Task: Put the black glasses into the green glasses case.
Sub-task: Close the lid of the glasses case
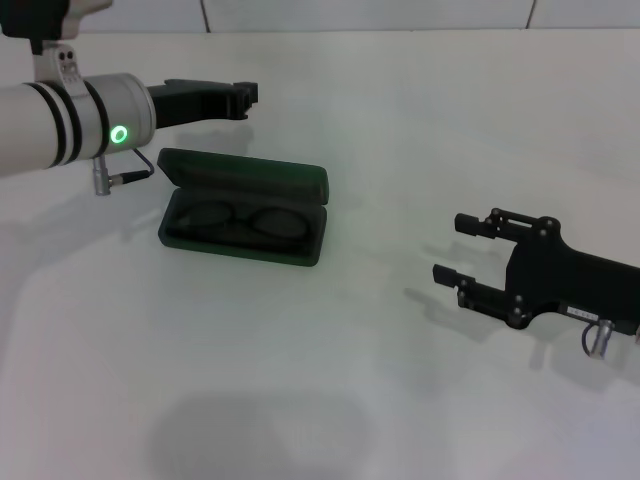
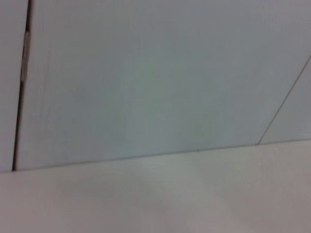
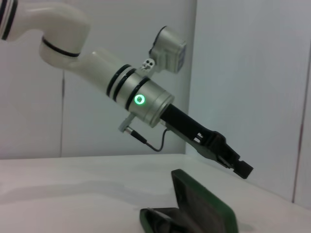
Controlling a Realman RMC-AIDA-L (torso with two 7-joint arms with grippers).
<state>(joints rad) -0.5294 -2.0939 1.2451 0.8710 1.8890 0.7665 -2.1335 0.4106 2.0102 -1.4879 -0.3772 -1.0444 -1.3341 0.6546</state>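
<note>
The green glasses case [image 1: 238,251] lies open on the white table, left of centre, with its lid [image 1: 250,178] standing up at the back. The black glasses [image 1: 245,222] lie folded inside it on the dark lining. My left gripper [image 1: 246,96] is shut and empty and hovers above and just behind the lid. It also shows in the right wrist view [image 3: 241,168], above the open case [image 3: 206,208]. My right gripper [image 1: 450,247] is open and empty, low over the table well to the right of the case. The left wrist view shows only wall and table.
The white table [image 1: 330,380] ends at a pale panelled wall [image 1: 370,14] at the back. My left arm's silver wrist with a green light [image 1: 119,134] and a small cable hangs just to the left of the case, toward the back.
</note>
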